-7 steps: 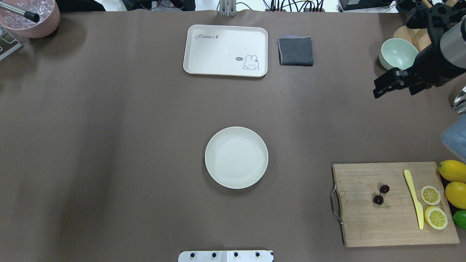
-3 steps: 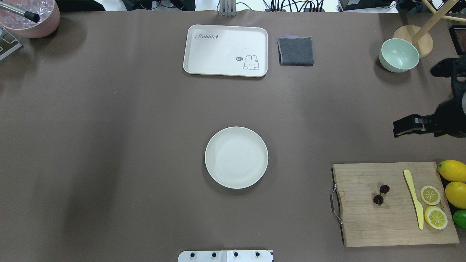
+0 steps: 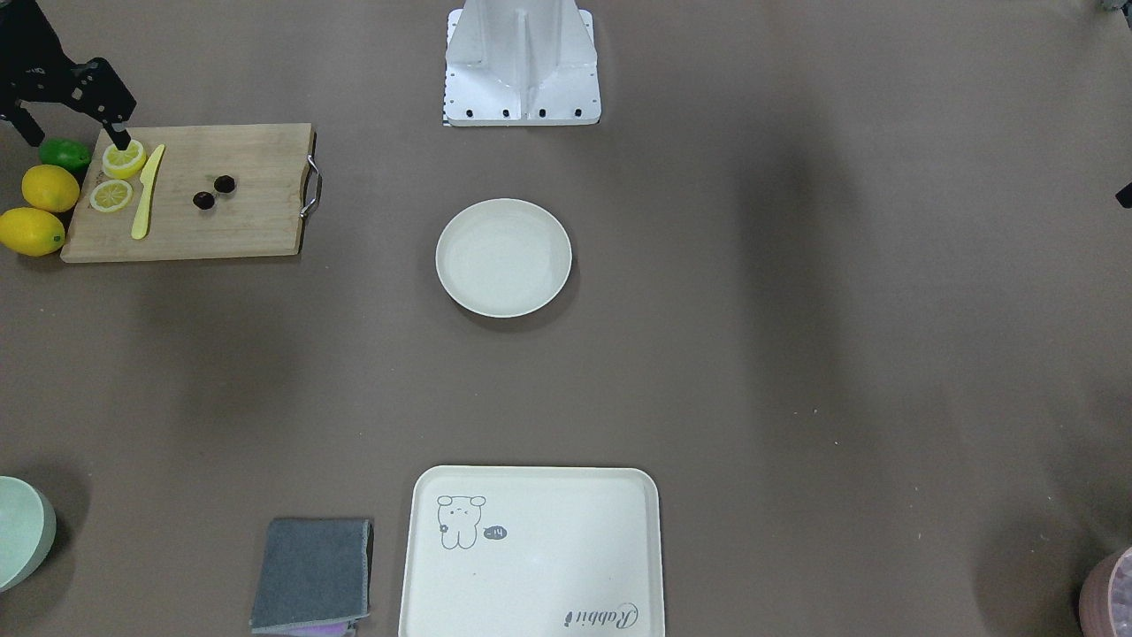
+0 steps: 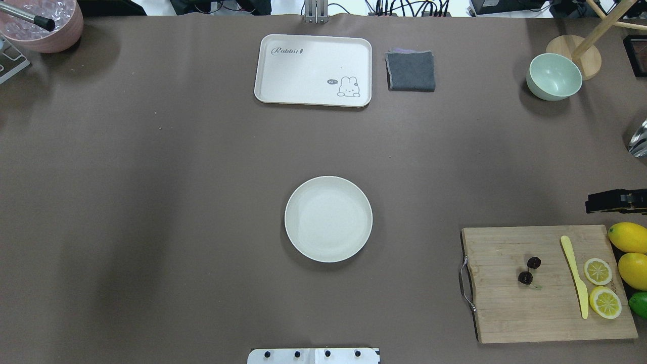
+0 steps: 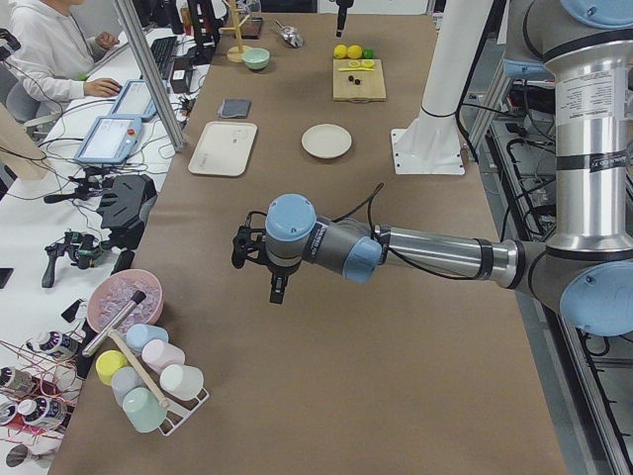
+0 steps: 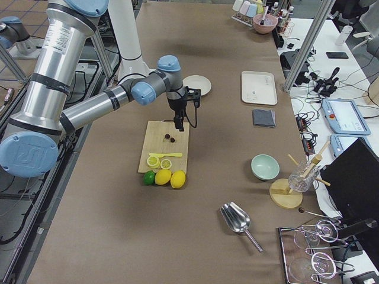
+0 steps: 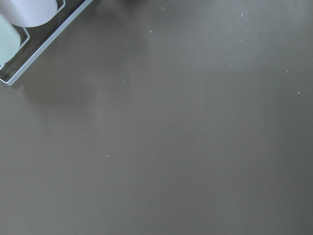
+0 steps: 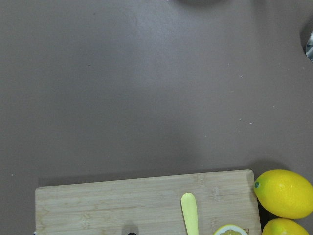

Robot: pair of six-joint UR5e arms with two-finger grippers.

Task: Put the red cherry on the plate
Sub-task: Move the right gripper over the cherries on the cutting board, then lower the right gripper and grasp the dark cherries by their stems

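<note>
The red cherry (image 4: pixel 525 277), two tiny dark balls on a thin stem, lies on the wooden cutting board (image 4: pixel 510 313), also seen from the front (image 3: pixel 225 184). The plate (image 4: pixel 328 219) sits bare at the table's middle, well to the left of the board. My right gripper (image 3: pixel 72 133) hovers open over the board's outer end near the lemon slices, holding nothing; overhead only its black tip (image 4: pixel 614 201) shows at the right edge. My left gripper (image 5: pixel 259 259) hangs over bare table at the far left end; it is wide open.
A yellow knife (image 4: pixel 573 275), two lemon slices (image 4: pixel 598 271), whole lemons (image 4: pixel 628 236) and a lime share the board's right side. A pale green bowl (image 4: pixel 554 76), grey cloth (image 4: pixel 410 71) and rabbit tray (image 4: pixel 313 70) stand along the far edge.
My right arm has swung from beside the green bowl toward the near side and the right edge, ending just beyond the cutting board. The cherry and plate have not moved.
</note>
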